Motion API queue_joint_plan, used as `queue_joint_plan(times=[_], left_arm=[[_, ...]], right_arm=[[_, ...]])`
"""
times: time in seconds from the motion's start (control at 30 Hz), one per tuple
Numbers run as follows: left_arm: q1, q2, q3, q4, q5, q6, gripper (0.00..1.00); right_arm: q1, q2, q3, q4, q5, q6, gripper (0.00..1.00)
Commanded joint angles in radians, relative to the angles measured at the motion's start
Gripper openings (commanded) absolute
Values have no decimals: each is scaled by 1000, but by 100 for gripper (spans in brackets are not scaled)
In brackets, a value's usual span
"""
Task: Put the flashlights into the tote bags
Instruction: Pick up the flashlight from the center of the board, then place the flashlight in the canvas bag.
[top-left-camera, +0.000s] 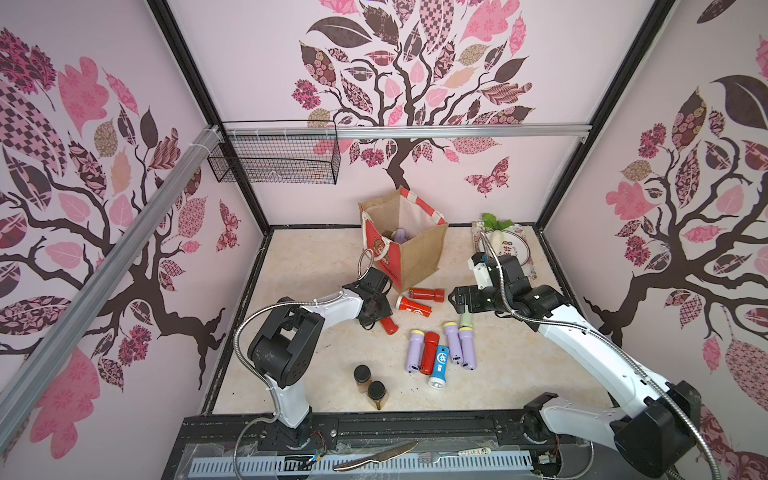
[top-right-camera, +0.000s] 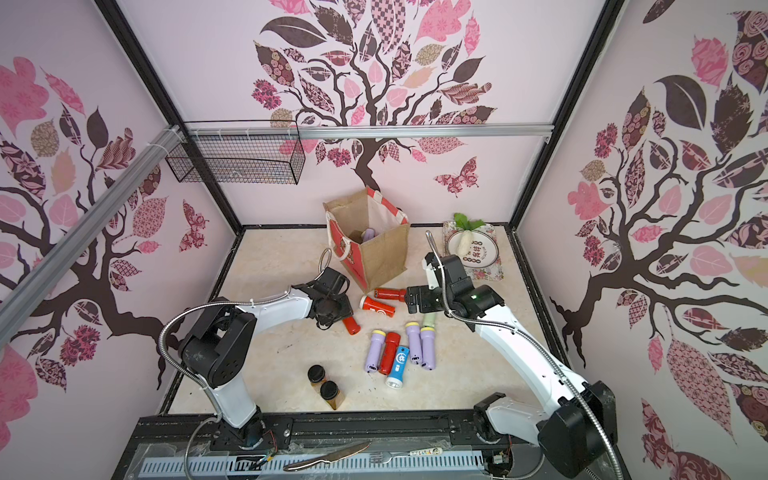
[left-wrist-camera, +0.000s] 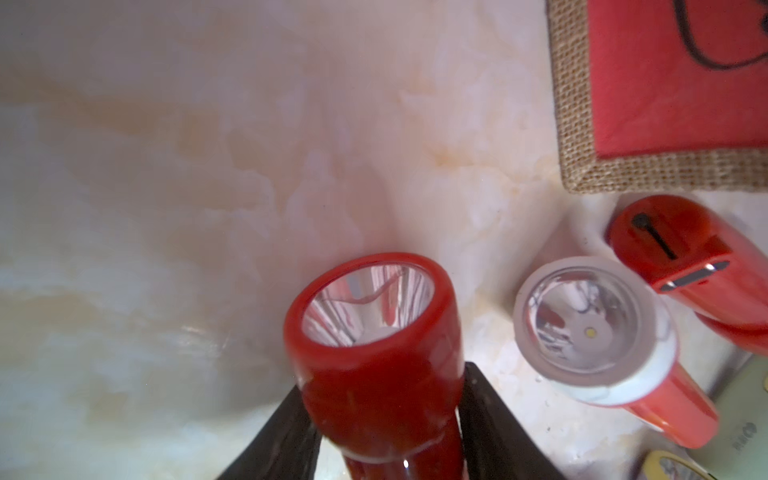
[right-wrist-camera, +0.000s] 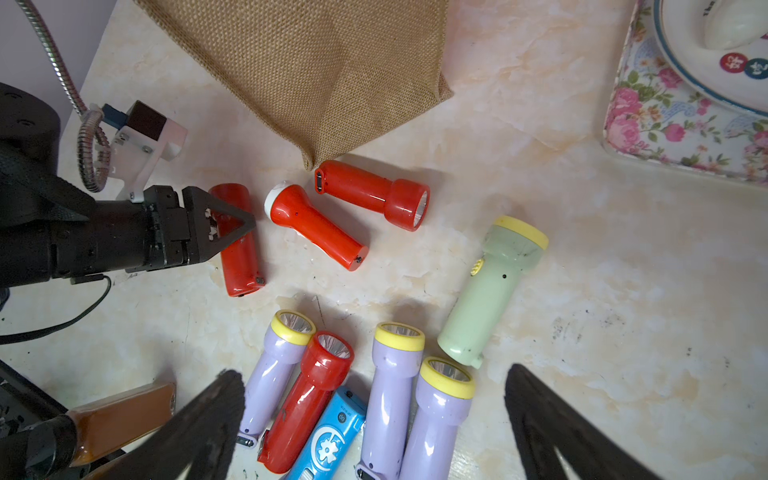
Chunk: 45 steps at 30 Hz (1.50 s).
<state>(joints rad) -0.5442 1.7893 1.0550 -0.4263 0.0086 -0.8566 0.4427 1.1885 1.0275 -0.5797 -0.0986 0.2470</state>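
Red plastic flashlight (left-wrist-camera: 374, 353), between the left gripper's part-open jaws, wants a straight lift before swinging over the tan jute tote bag (top-left-camera: 419, 253); right gripper (right-wrist-camera: 374, 371) hangs spread.

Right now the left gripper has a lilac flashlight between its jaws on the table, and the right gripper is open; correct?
No. The left gripper has a red flashlight between its jaws, not a lilac one; the left wrist view shows it. The rest stands: it lies on the table, and the right gripper is open.
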Motion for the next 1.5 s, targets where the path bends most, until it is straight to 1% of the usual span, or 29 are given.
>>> queue_joint_plan(times=[0.0,0.07,0.13,0.3,0.43,0.53,0.63,0.7,0.77,0.9,0.97,1.1,1.27,1.47], left_arm=[[-3,-34,-54,-90,-53,65,50],[-3,-54,-76,-97,-65,85,48],[-3,-69,-93,-109,-70,104,48],[-3,-104,-133,-122,-74,119,57],[-5,-122,-171,-120,-75,117,56],[-7,-128,-193,-120,-78,111,51],[-9,-142,-215,-114,-77,104,44],[-8,-154,-223,-114,-78,98,35],[-8,-165,-225,-118,-84,94,28],[-8,-213,-215,-138,-97,95,11],[-7,-247,-206,-154,-111,97,6],[-5,-326,-172,-185,-136,128,0],[5,-399,-85,-232,-132,185,0],[31,-458,17,-247,-67,225,0]], right_arm=[[-5,-28,49,-6,13,-11,100],[-5,-27,49,-6,12,-10,100],[-5,-29,46,-5,13,-9,100],[-4,-35,40,-5,13,-9,100],[-4,-36,39,-2,14,-12,100],[-5,-36,39,-2,12,-11,100],[-5,-40,37,-3,11,-9,100],[-4,-42,36,-5,11,-8,100],[-4,-46,35,-6,10,-7,100],[-5,-52,31,-10,8,-4,100],[-5,-55,31,-12,8,-3,100],[-5,-59,32,-15,8,-6,100],[-5,-53,38,-16,0,-8,100],[-5,-54,54,-20,-1,-12,100]])
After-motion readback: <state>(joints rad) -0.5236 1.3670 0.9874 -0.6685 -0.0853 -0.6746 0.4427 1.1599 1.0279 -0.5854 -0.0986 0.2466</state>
